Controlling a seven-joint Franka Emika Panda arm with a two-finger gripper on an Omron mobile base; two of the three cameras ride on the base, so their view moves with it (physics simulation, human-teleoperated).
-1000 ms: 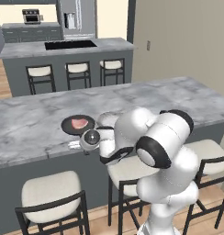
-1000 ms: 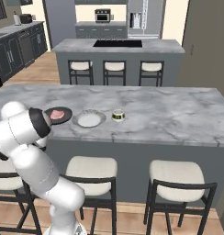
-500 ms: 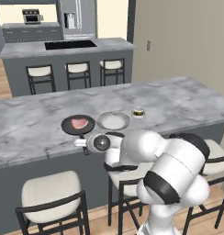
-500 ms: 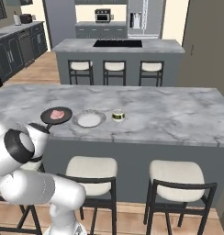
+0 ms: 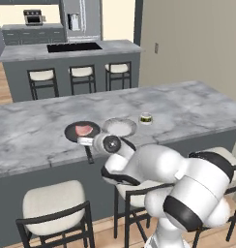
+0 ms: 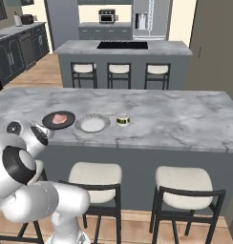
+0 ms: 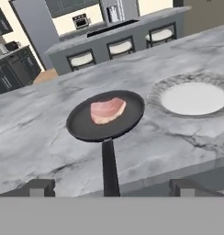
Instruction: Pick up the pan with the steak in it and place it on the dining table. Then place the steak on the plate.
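The pan (image 7: 106,115) rests on the surface (image 7: 36,137); the hand (image 7: 107,187) is open, empty, astride the handle. Withdraw clear, then grasp the steak (image 7: 107,110) and transfer it right to the plate (image 7: 194,98).

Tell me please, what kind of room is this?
A home kitchen, rendered. A marble dining table with stools, a black cooktop on the counter behind, and a refrigerator beyond show it.

Bare marble is left all round the pan (image 7: 106,115) on the dining table (image 7: 36,137). The plate (image 7: 194,98) is set just beside it, apart. Beyond the plate a small jar (image 5: 146,118) is placed.
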